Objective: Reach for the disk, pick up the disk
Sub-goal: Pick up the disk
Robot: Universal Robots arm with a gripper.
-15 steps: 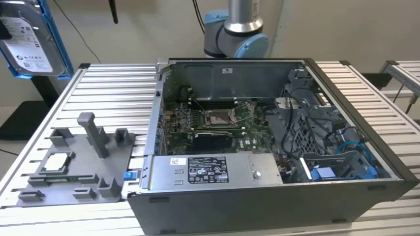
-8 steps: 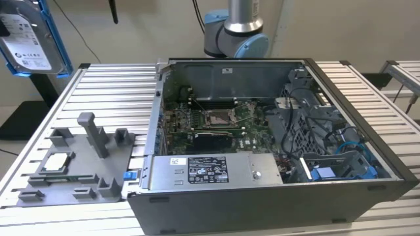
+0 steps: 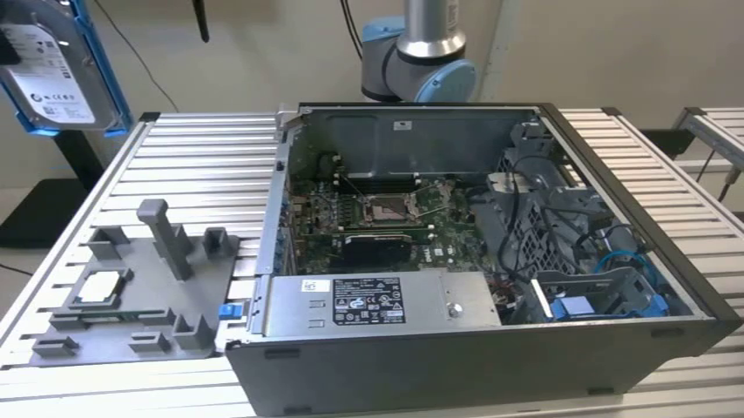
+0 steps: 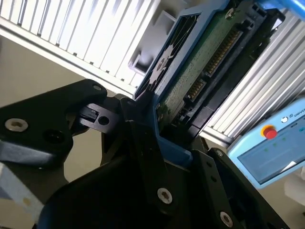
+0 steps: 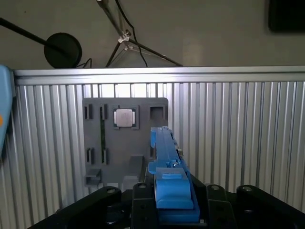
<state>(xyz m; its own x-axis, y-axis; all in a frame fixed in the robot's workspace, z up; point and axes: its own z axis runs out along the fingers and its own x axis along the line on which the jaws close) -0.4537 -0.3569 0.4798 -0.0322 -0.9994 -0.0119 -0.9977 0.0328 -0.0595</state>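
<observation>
The disk point(image 3: 52, 74) hangs in the air at the exterior view's upper left, high above the slatted table, its white label and blue rails facing the camera. In the second wrist view my gripper point(image 4: 151, 119) is shut on the disk point(image 4: 209, 62), whose green circuit-board underside and connectors show, with black fingers point(image 4: 138, 129) clamped against the blue rail. The first wrist view looks down along the disk point(image 5: 164, 148) edge-on, with the gripper point(image 5: 174, 202) holding it over the table.
A grey fixture plate point(image 3: 139, 305) lies on the table at the exterior view's left, carrying a small square silver chip point(image 3: 99, 287). The open computer case point(image 3: 651, 348) fills the table's middle. A teach pendant point(image 4: 269, 148) lies beside the table.
</observation>
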